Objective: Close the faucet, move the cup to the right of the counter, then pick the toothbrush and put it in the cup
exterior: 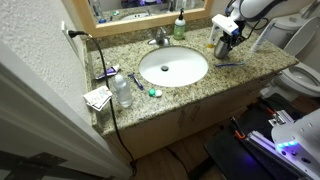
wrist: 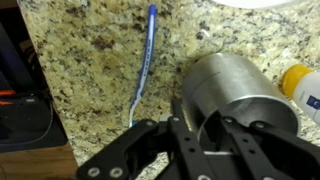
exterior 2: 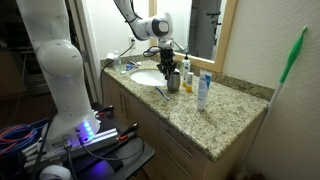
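Noted on the granite counter (exterior: 135,50), right of the white sink basin (exterior: 173,67): grey metal cup (wrist: 235,95), upright. Gripper (wrist: 208,138) directly over it, fingers at the rim; whether clamped or merely close, cannot tell. Blue toothbrush (wrist: 145,60) flat on the counter near the cup, not touching. Chrome faucet (exterior: 160,38) at the basin's far side.

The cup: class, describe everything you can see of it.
The cup is a plain grey metal cylinder, brushed-looking, open-topped, standing upright on the speckled granite counter beside the sink. The claw is at its rim; whether it grips is unclear. The blue toothbrush lies nearby, not touching.
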Robot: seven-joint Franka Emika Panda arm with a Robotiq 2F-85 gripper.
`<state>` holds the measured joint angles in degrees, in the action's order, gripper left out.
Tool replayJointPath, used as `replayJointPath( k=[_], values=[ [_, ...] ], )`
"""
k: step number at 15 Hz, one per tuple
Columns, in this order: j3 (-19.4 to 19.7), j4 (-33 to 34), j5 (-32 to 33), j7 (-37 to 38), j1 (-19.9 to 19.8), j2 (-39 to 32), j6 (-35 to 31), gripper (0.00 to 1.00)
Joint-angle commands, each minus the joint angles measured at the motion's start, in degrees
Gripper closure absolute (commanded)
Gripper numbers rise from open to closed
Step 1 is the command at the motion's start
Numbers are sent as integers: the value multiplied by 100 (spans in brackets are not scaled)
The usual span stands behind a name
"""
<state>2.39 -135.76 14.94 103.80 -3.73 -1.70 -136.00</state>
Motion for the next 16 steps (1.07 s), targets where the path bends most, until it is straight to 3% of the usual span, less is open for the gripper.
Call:
replayJointPath(
  k=[1, 5, 7, 11, 14, 16],
  values=[
    [65, -312, 156, 258, 46, 464, 4, 40],
    [-32, -721, 374, 449, -8, 1334, -41, 13],
    [-35, -969, -232, -246, 37, 1814, 22, 1],
    [302, -1681, -1917, -2149, 222, 2683, -145, 0],
    [1017, -2260, -2871, -3387, 572, 3206, -190, 0],
    [1052, -2499, -3685, -4113, 284, 3331, -81, 0]
  ],
)
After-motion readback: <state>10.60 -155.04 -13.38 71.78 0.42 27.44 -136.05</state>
